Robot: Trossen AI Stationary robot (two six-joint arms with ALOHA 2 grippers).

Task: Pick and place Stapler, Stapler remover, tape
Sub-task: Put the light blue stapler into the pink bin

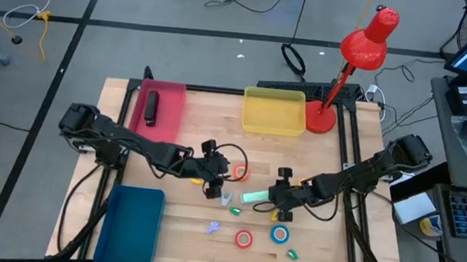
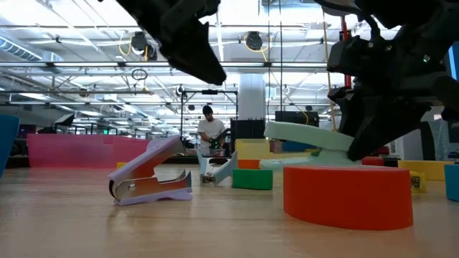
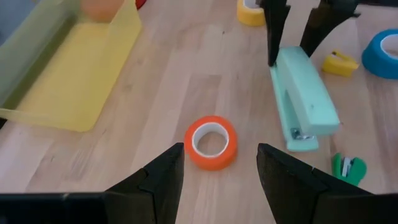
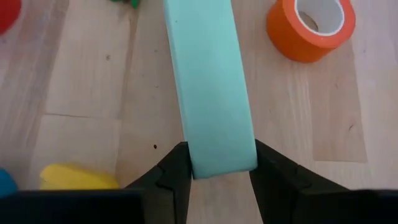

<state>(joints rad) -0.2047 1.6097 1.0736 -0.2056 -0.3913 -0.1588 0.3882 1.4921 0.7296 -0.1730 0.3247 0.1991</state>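
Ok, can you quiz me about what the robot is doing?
1. True or false: the right fingers grip the green stapler.
2. Which tape lies just ahead of the open left fingers? A blue tape, B orange tape, C yellow tape.
3. Fill in: the black stapler lies in the ___ tray.
Key: 1 true. 2 B. 3 pink tray.
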